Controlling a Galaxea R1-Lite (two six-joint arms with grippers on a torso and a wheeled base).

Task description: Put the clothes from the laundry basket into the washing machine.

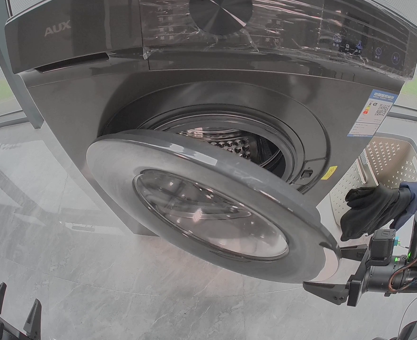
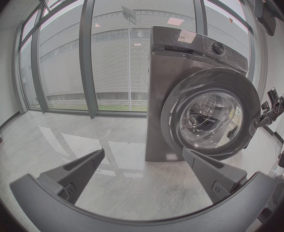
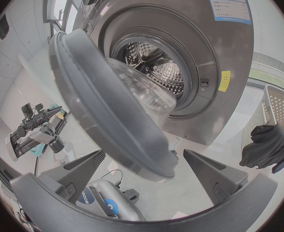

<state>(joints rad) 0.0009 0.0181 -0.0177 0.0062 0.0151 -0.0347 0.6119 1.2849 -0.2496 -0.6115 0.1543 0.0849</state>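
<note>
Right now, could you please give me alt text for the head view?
A grey washer stands with its round door swung open. The open right gripper is at the door's rim; dark clothes hang over a white basket beside the washer.

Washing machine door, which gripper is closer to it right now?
Right. The right gripper is open, right at the free edge of the door. The left gripper sits low and well apart from it, off toward the hinge side.
</note>
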